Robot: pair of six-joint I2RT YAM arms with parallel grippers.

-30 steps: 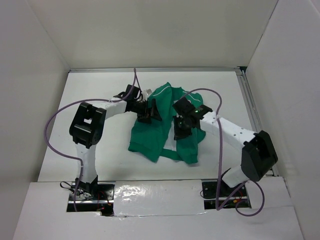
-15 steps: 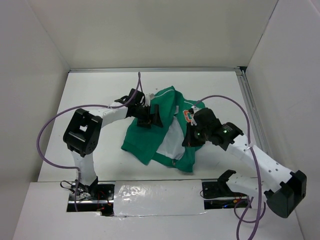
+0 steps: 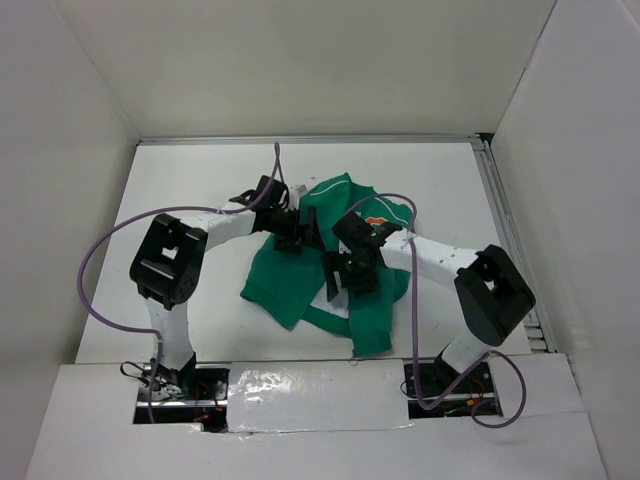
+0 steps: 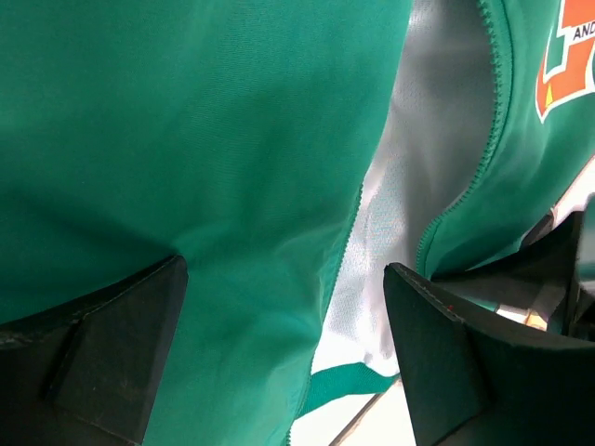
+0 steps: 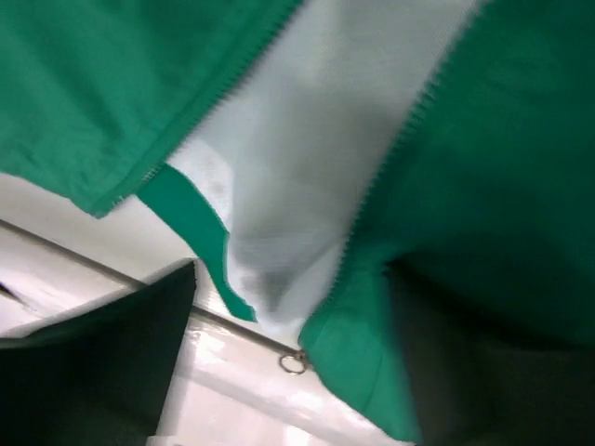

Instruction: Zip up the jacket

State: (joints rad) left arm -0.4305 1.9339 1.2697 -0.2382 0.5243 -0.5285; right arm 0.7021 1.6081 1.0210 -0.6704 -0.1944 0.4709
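Observation:
The green jacket (image 3: 290,285) lies crumpled mid-table, unzipped, its pale lining (image 4: 418,167) showing between the two zipper edges. Part of the orange patch (image 4: 565,56) shows on one front panel. My left gripper (image 3: 303,232) hovers over the jacket's upper left part. In the left wrist view it (image 4: 284,358) is open, with green cloth below and between its fingers (image 4: 121,362). My right gripper (image 3: 335,277) sits over the jacket's middle, open. In the right wrist view it (image 5: 297,367) straddles the lower hem, where a small metal ring pull (image 5: 293,362) hangs at the corner of the green panel.
White walls enclose the table (image 3: 180,180) on three sides. A metal rail (image 3: 505,230) runs along its right edge. Purple cables (image 3: 110,250) loop beside both arms. A white shelf (image 3: 310,400) covers the near edge by the arm bases.
My right gripper has opened and come down over the jacket's middle. The hem has shifted. The left arm has barely moved.

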